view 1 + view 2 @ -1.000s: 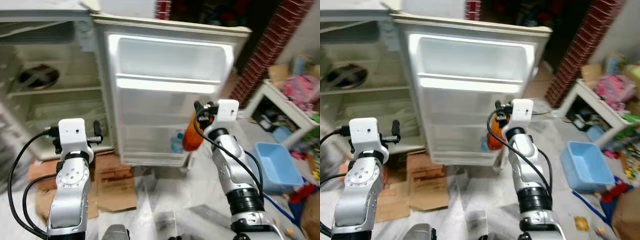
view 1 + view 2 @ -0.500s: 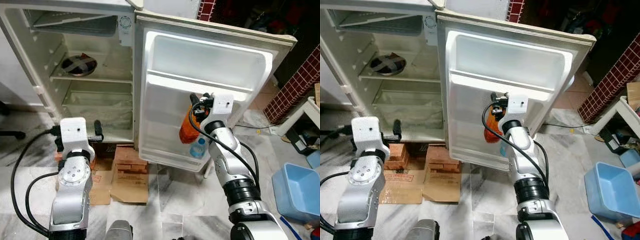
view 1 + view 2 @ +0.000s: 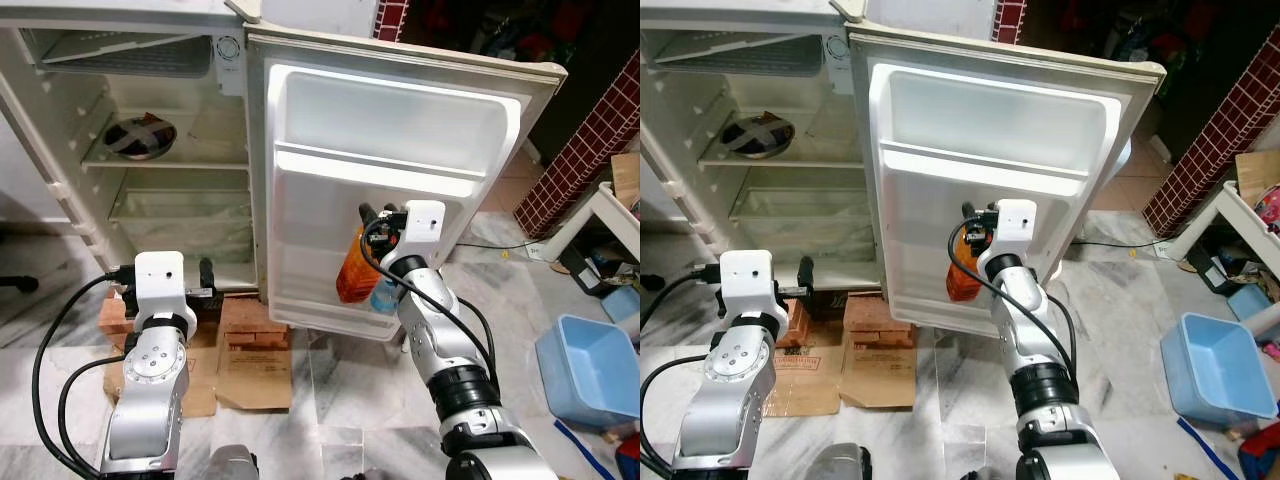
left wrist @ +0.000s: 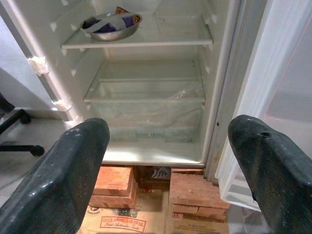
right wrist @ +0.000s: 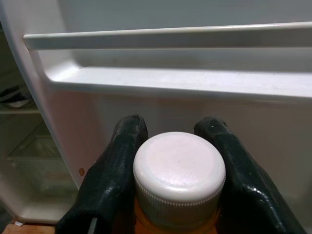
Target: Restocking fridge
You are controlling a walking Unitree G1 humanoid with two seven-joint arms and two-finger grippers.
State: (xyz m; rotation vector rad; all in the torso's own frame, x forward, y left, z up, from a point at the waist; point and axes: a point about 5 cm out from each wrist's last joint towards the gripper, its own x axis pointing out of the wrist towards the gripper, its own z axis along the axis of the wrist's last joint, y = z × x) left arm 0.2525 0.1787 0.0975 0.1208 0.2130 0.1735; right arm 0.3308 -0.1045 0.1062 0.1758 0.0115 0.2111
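Observation:
My right gripper is shut on the white cap of an orange bottle. The bottle hangs upright in front of the open fridge door, below its middle shelf rail. Beside it, in the door's bottom shelf, stands a clear water bottle with a blue label. My left gripper is open and empty. It is held low, facing the fridge compartment, where I see a crisper drawer and a metal bowl on the shelf above it.
The fridge stands on bricks with flattened cardboard on the marble floor in front. A blue bin lies on the floor to the right, near a white table and a red brick pillar.
The camera has swung left and now shows the open compartment as well as the door. My right gripper still holds the orange bottle beside the water bottle in the door's bottom shelf.

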